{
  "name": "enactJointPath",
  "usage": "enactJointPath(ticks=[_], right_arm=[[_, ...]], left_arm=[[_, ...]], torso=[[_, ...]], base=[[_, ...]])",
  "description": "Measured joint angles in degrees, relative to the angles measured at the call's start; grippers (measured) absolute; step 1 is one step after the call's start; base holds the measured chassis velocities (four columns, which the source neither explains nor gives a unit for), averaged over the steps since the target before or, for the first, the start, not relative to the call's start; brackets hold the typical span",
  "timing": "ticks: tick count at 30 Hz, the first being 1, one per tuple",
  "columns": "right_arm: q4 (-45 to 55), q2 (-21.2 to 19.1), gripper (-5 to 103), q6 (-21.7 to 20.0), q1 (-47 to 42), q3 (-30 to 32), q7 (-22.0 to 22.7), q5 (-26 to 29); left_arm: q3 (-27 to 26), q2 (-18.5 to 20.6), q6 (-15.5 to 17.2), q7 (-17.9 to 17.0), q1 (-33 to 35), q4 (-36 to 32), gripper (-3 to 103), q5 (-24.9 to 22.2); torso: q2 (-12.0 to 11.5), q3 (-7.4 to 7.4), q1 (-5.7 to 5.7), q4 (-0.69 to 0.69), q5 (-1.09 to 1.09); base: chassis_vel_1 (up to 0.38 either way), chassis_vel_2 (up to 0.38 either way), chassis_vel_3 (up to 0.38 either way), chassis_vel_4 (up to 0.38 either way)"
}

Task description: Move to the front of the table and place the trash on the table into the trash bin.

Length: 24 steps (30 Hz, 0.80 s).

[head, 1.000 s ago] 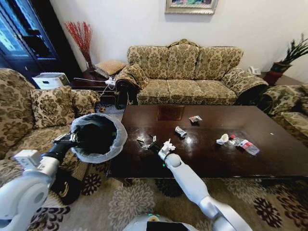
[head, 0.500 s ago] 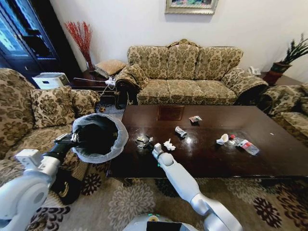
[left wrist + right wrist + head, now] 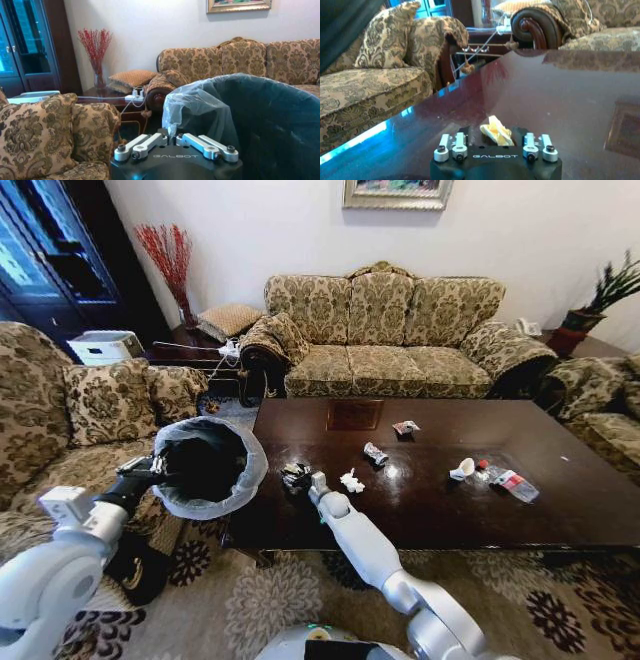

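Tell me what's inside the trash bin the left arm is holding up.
The trash bin, held at its rim by the left end effector, shows a whitish plastic liner folded over the rim and a dark interior. No trash is visible inside; its bottom is too dark to see.

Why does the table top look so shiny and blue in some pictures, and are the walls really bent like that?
In the head view, the glossy table mirrors pale light between the trash, and the wide lens bows the room's edges. In the right wrist view, the table reflects blue from the cabinet; the yellowish scrap sits at the right gripper.
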Motion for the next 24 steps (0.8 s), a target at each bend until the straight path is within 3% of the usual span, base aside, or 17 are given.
enactJointPath(ticks=[1,3,7,8,11,13,19,23,24], right_arm=[[-0.1,0.1,46,-0.5,0.0,0.2,0.0,0.1],[-0.2,0.1,35,-1.3,0.0,0.5,0.0,0.2],[-0.4,0.2,29,-1.4,0.0,0.8,0.0,0.8],[-0.5,0.2,19,-1.4,0.0,1.1,0.0,0.9],[-0.5,0.1,14,-1.5,0.0,1.2,0.0,1.0],[-0.2,0.0,3,-1.5,-0.2,1.3,-0.1,1.2],[5.4,-1.6,0,-2.8,-1.9,1.4,1.0,1.1],[14.2,-5.0,0,-3.0,-4.9,3.0,2.4,0.5],[18.8,-6.9,0,-3.1,-6.8,4.6,3.0,0.1]], left_arm=[[0.0,0.1,0.0,0.0,0.0,0.0,3,0.0],[0.1,0.1,0.0,0.0,-0.1,0.2,3,0.0],[0.4,0.1,-0.1,0.0,-0.2,0.3,3,0.0],[0.4,0.1,-0.1,0.0,-0.2,0.3,3,0.0],[0.4,0.2,-0.2,0.0,-0.1,0.3,3,0.0],[0.1,0.6,-0.2,0.0,0.1,0.3,3,-0.1],[-1.2,2.1,0.3,-1.0,0.8,0.2,3,-1.6],[-2.5,5.3,2.1,-4.7,1.4,0.6,3,-6.8],[-3.2,7.3,3.5,-7.2,1.5,1.0,3,-9.9]], torso=[[0.0,0.00,0.00,0.00,0.00],[0.0,0.00,0.00,0.00,0.01],[0.0,0.00,0.00,0.00,0.01],[0.0,-0.01,0.00,0.00,0.01],[0.0,0.00,0.00,0.00,0.01],[0.0,0.00,0.00,0.00,0.01],[0.0,0.00,0.00,0.01,0.00],[0.0,0.00,0.00,0.01,0.01],[0.0,0.00,0.00,0.01,0.00]], base=[[0.000,0.000,0.000,0.000],[0.000,0.000,0.000,0.000],[0.000,0.000,0.000,0.000],[0.000,0.000,0.000,0.000],[0.000,0.000,0.000,0.000],[0.000,0.000,0.000,0.000],[0.000,0.000,0.000,0.000],[0.000,0.000,0.000,0.000],[0.000,0.000,0.000,0.000]])
